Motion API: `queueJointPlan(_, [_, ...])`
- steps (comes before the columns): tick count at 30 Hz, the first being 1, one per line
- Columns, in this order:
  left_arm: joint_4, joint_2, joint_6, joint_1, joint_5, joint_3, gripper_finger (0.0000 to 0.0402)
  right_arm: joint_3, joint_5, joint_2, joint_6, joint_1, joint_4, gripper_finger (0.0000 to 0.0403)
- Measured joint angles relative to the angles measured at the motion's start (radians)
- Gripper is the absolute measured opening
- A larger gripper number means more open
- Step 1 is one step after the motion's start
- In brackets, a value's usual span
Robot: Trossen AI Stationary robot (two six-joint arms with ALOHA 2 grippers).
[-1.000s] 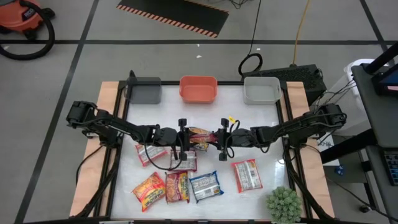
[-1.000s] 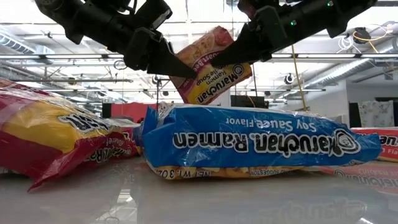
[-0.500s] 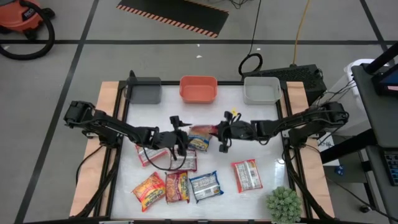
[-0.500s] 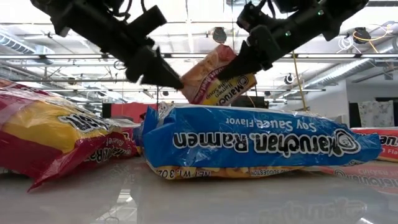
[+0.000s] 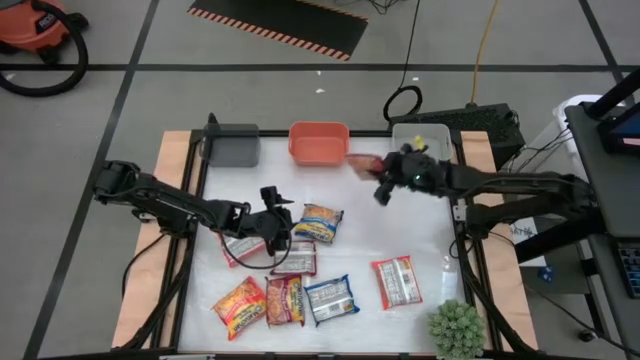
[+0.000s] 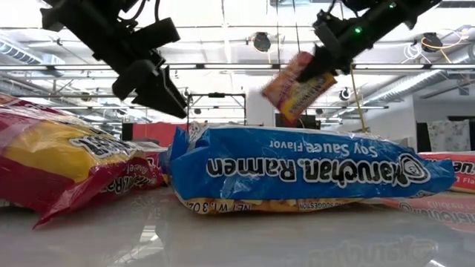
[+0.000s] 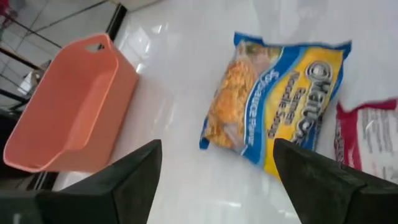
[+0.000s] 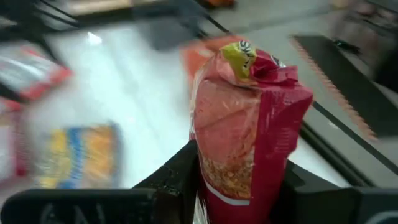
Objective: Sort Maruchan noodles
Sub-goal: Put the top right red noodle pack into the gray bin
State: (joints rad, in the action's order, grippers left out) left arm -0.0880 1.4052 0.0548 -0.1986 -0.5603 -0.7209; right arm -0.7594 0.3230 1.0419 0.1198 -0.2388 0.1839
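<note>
table (image 5: pixel 420 215) | three bins (image 5: pixel 318 143) | ramen packets (image 5: pixel 330 299) | plant (image 5: pixel 456 328)

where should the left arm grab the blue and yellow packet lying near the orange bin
Take the blue and yellow packet by a crimped short end, probably the one toward the left tool, coming from above and that side. It lies flat on the table, bulging in the middle, so the thin end seam is easier to pinch. The left tool is open beside it; the right tool holds a red packet.
</note>
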Motion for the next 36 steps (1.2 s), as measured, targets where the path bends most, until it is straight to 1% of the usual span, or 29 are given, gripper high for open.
queueJointPlan(3, [-0.005, 0.0, -0.009, 0.001, 0.038, -0.001, 0.031, 0.001, 0.092, -0.061, 0.018, -0.064, 0.03, 0.0107])
queueJointPlan(5, [-0.004, 0.0, -0.009, 0.001, 0.045, -0.001, 0.031, 0.001, 0.126, -0.099, 0.016, -0.102, 0.045, 0.0106])
queueJointPlan(8, [-0.011, 0.0, -0.012, 0.001, 0.047, -0.001, 0.031, 0.017, 0.127, -0.148, 0.002, -0.17, 0.014, 0.0106])
queueJointPlan(14, [-0.014, 0.0, -0.004, 0.016, 0.063, -0.001, 0.031, 0.103, 0.118, -0.167, -0.019, -0.357, -0.001, 0.0107])
queueJointPlan(16, [-0.014, 0.0, -0.001, 0.026, 0.064, -0.001, 0.031, 0.141, 0.079, -0.166, -0.01, -0.431, -0.018, 0.0108])
queueJointPlan(20, [-0.011, 0.0, 0.0, 0.054, 0.066, -0.001, 0.031, 0.195, -0.054, -0.16, 0.025, -0.551, -0.072, 0.0108])
queueJointPlan(24, [0.009, 0.0, -0.005, 0.076, 0.065, -0.001, 0.031, 0.231, -0.128, -0.132, 0.034, -0.618, -0.109, 0.0108])
queueJointPlan(29, [0.076, 0.0, -0.005, 0.088, 0.081, -0.001, 0.031, 0.269, -0.245, -0.052, 0.055, -0.672, -0.161, 0.0108])
queueJointPlan(36, [0.102, 0.0, -0.006, 0.089, 0.116, -0.001, 0.031, 0.269, -0.244, 0.007, 0.078, -0.692, -0.188, 0.012])
